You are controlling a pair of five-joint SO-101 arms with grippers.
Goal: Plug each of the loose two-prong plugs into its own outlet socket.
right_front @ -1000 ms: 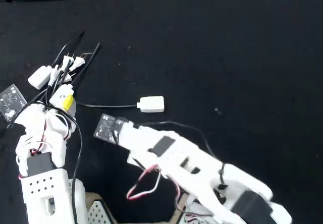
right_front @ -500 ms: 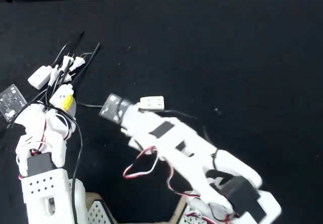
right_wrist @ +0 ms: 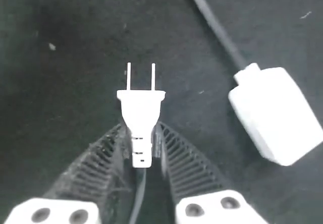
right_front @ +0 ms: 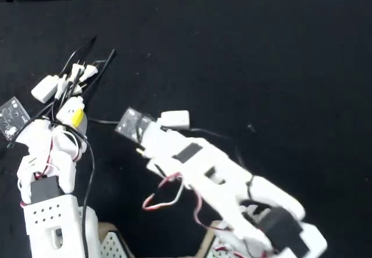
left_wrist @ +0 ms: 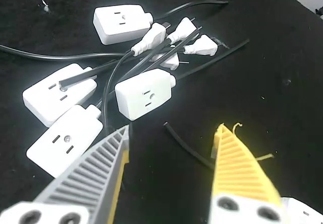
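A black table (right_front: 261, 66) carries white outlet sockets (left_wrist: 145, 94), loose plugs (left_wrist: 184, 30) and black cords (left_wrist: 50, 57).

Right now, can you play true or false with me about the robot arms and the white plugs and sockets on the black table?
1. The right gripper is shut on a white two-prong plug. True.
2. That plug is already pushed into the white rectangular socket block beside it. False: its two metal prongs are bare, and the block lies apart from it.
3. The left gripper is open and holds nothing. True.
4. Just one socket block lies in front of the left gripper. False: four white socket blocks lie there, with loose white plugs among them.
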